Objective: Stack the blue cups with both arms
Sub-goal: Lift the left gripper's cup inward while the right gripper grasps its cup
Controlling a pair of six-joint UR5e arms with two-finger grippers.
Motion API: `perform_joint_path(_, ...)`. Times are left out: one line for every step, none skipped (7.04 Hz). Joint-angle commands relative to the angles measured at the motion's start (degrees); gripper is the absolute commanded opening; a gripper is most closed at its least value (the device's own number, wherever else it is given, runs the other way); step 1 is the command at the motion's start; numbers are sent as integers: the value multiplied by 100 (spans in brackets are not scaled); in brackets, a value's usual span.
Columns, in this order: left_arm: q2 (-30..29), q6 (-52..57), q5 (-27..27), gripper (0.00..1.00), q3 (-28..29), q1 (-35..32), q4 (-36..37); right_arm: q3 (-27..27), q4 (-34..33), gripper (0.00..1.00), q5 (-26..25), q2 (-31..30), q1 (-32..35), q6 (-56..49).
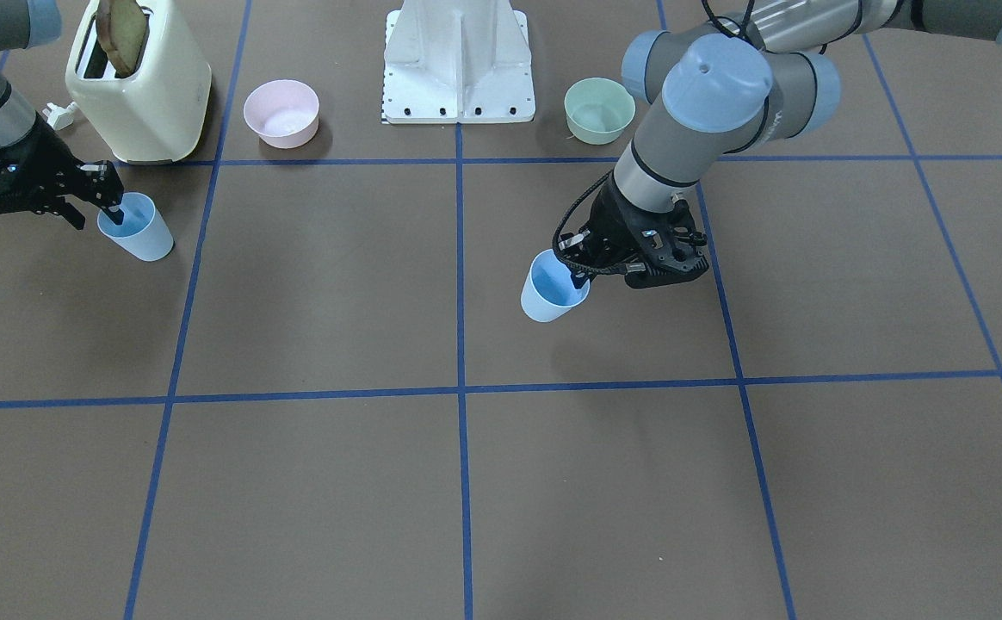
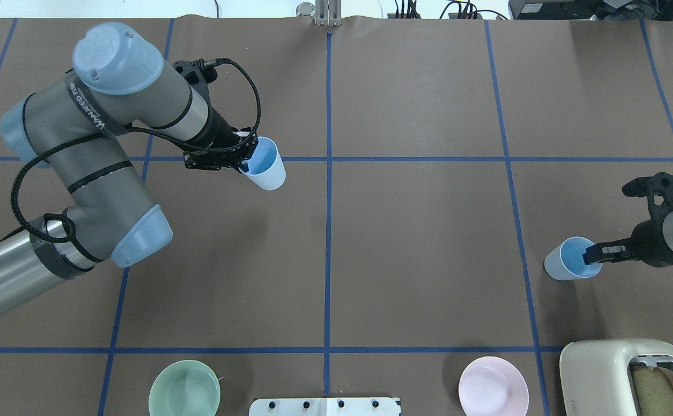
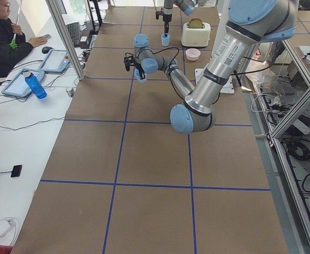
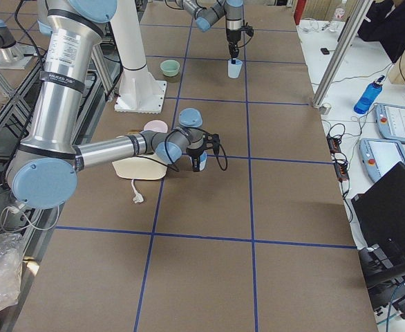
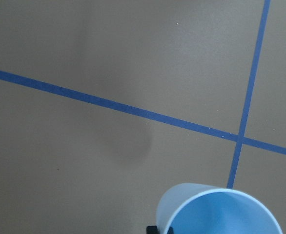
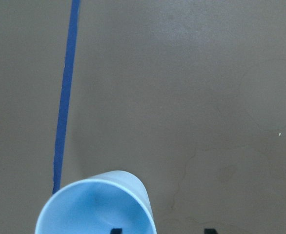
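Middle of the overhead view between the two blue cups [image 2: 266, 167] [image 2: 568, 266] was bare brown table [image 2: 417, 231]. The toaster [image 2: 631, 375], pink bowl [image 2: 493, 393] and mint bowl [image 2: 184, 396] crowded the bottom edge, probably clear of that lane.

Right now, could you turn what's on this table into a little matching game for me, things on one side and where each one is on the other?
Things:
1. toaster
2. pink bowl
3. mint-green bowl
4. slice of bread

Places:
A. beside the white pedestal, on the left arm's side
B. sticking out of the toaster's slot
C. between toaster and pedestal
D. near the right gripper

Pairs: 1-D, 2-C, 3-A, 4-B
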Motion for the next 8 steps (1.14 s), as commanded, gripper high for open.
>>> perform_joint_path(0,0,35,0,1,53,0,-14,17,0,-89,126,7,468)
perform_joint_path(-17,-9,114,0,1,123,0,-13,18,0,-133,171,-11,637)
perform_joint_path(-35,-9,114,0,1,141,0,-13,9,0,-99,232,-2,674)
perform_joint_path(-105,-52,219,0,44,185,0,4,-9,0,-38,285,-2,674)
perform_joint_path(-166,-175,472,0,62,464,9,-39,-139,0,111,538,15,674)
perform_joint_path(-263,-289,571,0,80,623,104,4,-628,0,313,879,216,665)
perform_joint_path(-481,-368,780,0,132,764,306,13,-1111,0,497,1257,418,665)
perform_joint_path(-597,-413,991,0,202,930,377,13,-1542,0,664,1618,611,657)
